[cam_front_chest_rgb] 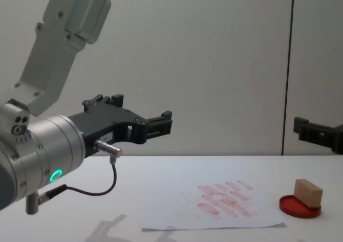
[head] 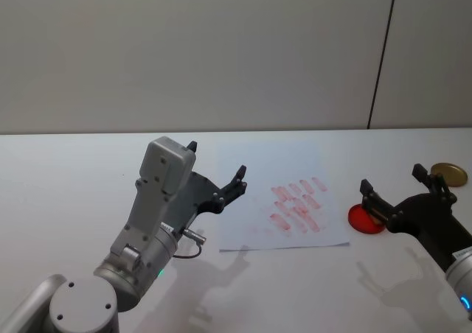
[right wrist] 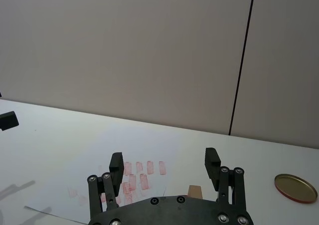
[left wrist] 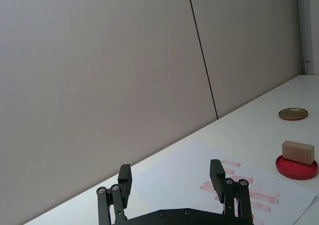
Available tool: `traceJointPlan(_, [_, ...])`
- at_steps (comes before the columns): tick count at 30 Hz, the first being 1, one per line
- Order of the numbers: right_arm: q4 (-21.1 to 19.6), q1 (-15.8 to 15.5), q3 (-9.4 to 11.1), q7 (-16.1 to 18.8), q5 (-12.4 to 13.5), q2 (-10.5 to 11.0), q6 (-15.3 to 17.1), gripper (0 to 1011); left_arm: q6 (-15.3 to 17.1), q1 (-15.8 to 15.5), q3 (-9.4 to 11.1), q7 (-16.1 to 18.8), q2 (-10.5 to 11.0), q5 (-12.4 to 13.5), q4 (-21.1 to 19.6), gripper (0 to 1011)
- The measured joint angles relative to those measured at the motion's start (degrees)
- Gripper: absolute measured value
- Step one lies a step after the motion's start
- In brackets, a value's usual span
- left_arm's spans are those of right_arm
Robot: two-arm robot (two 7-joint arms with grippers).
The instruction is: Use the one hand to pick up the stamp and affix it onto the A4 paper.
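Light-tan wooden stamp (cam_front_chest_rgb: 308,192), small, rectangular; atop flat red ink pad (cam_front_chest_rgb: 297,210)

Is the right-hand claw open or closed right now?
Open: the right gripper has its fingers spread, empty, above the stamp on the red ink pad. The left gripper, near the paper, is open too.
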Motion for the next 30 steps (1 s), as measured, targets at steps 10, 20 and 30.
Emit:
traceJointPlan(10, [0.01,0.0,0.0,0.0,0.0,0.0,0.0,1001,0.0,0.0,0.0,0.0,0.0,0.0,0.0,993])
traceJointPlan(20, [0.02,0.0,0.0,-0.01,0.0,0.0,0.0,1001,0.0,0.0,0.0,0.0,0.0,0.0,0.0,993])
traceJointPlan(30, [0.02,0.0,0.0,-0.01,0.0,0.0,0.01,1001,0.0,0.0,0.0,0.0,0.0,0.0,0.0,993])
